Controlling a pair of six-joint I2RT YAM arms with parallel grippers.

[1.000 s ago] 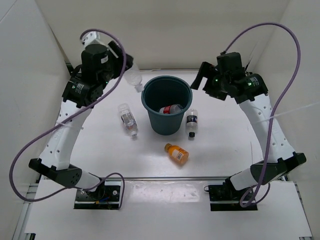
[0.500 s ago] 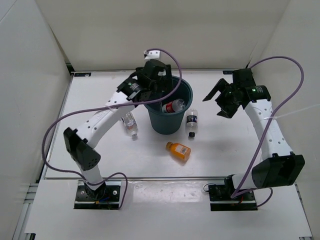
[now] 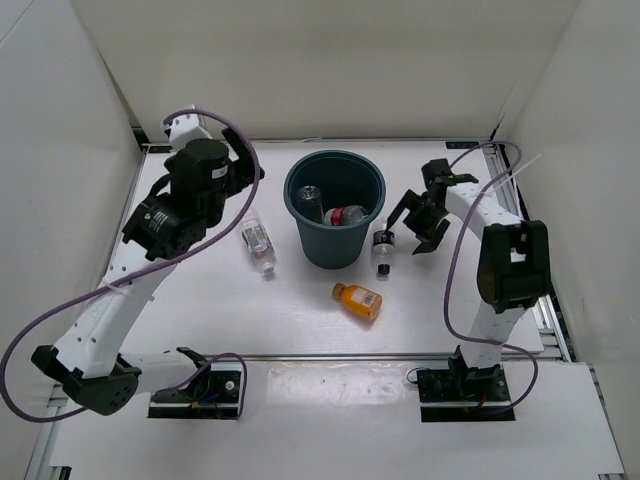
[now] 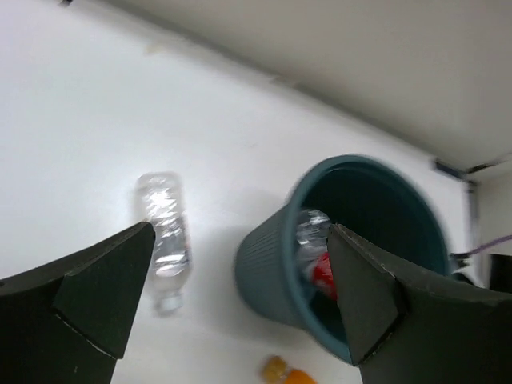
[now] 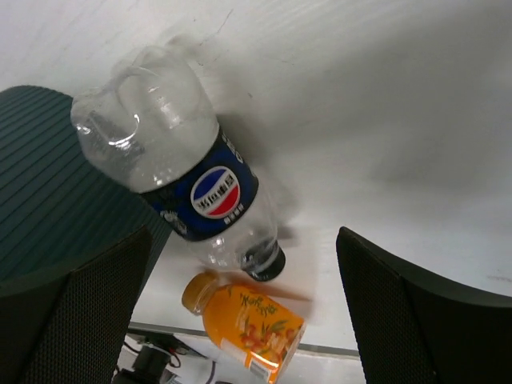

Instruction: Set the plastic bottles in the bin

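Bin [image 3: 335, 250] sits mid-table w/ 2 bottles inside: red-label bottle [image 3: 346, 214] + clear bottle [image 3: 308, 197]. L gripper [image 4: 240, 236] has jaws spread wide, empty, up in air at bin's 10 o'clock. R gripper [image 3: 412, 226] is also spread wide, holds nothing, just at 3 o'clock of dark-label bottle [image 3: 383, 243]; contact can't tell. Second clear bottle [image 3: 258, 243] lies at bin's 8 o'clock, orange bottle [image 3: 358, 301] at 5. White table [image 3: 200, 310], white walls [image 3: 330, 60].
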